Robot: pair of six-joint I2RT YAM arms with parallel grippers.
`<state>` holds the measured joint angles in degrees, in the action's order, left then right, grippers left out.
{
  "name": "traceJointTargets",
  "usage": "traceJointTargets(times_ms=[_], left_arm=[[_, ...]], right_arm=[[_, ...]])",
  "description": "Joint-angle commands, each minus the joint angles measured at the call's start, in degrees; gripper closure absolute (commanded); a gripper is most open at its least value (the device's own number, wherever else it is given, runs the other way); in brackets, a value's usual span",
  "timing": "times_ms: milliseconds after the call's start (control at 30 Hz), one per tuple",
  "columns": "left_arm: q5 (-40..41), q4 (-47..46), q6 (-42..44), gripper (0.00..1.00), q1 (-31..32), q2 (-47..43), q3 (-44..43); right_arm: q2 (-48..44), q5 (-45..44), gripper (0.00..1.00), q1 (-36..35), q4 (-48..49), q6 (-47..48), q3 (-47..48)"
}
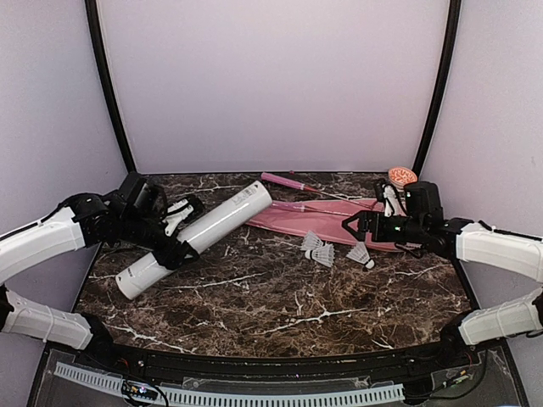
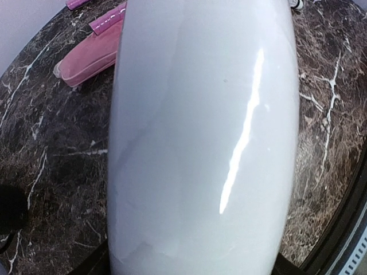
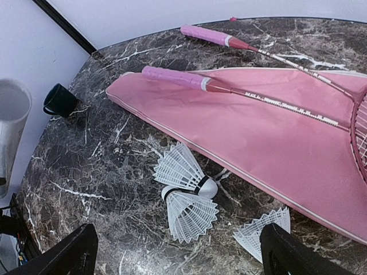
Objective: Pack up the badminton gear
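Slanting near the left edge, the white tube (image 1: 222, 218) seems gripped by the left gripper (image 1: 176, 244). The right gripper (image 1: 349, 225) hangs wide open by the shuttlecocks (image 1: 321, 250) near the right edge.

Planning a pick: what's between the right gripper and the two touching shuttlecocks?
Only bare marble tabletop separates the right gripper from those shuttlecocks; the right wrist view shows it.

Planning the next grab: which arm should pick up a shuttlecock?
Right. The right gripper is open over the shuttlecocks; the left gripper is clamped on the tube.
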<state>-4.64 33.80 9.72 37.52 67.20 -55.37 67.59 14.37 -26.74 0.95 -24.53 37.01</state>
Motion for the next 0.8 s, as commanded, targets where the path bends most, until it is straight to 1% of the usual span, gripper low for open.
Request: traceJointTargets(times_ms=[0, 67, 133, 233, 333, 433, 500, 567, 633, 700, 733, 767], left_arm=[[-5.4, 0.6, 6.3, 0.40, 0.4, -7.7, 5.3], [-7.2, 0.2, 7.9, 0.41, 1.2, -8.2, 6.2], [-5.6, 0.3, 9.1, 0.41, 1.6, -5.7, 6.2], [-4.1, 3.1, 11.8, 0.41, 2.5, 1.1, 5.1], [1.3, 5.3, 14.7, 0.38, 4.9, 7.9, 5.8], [3.2, 7.4, 15.1, 0.38, 5.2, 13.9, 5.5], [3.7, 6.9, 15.0, 0.39, 5.2, 15.2, 5.9], [4.4, 6.2, 14.9, 0.38, 5.2, 15.5, 7.4], [5.5, 4.5, 15.0, 0.31, 5.3, 15.6, 9.6], [7.8, 3.5, 15.3, 0.22, 5.7, 15.8, 10.1], [8.6, 3.1, 15.3, 0.15, 5.9, 15.9, 9.5], [8.5, 3.1, 15.0, 0.03, 5.9, 16.1, 8.3]], right_arm=[[-2.4, -1.7, 0.01, -0.4, -0.2, 1.5, 2.6], [-2.5, -1.8, 0.01, -0.4, -0.6, 1.6, 3.0], [-2.3, -1.7, 0.01, -0.4, -0.7, 1.7, 3.3], [-2.0, -1.4, 0.01, -0.4, -0.4, 1.4, 3.3], [-2.1, -1.3, 0.01, -0.4, -0.3, 1.2, 3.1], [-2.3, -1.4, 0.01, -0.4, 0.7, 0.7, 2.3], [-2.1, -1.0, 0.01, -0.4, 1.0, 0.5, 2.1], [-1.9, -0.6, 0.01, -0.4, 0.8, 0.6, 2.3], [-1.7, -0.5, 0.01, -0.4, 0.8, 0.8, 2.5], [-1.5, -0.1, 0.01, -0.4, 1.0, 0.8, 2.6], [-1.4, 0.2, 0.01, -0.4, 1.1, 0.7, 2.7], [-1.2, 0.6, 0.01, -0.4, 1.2, 0.6, 2.6]])
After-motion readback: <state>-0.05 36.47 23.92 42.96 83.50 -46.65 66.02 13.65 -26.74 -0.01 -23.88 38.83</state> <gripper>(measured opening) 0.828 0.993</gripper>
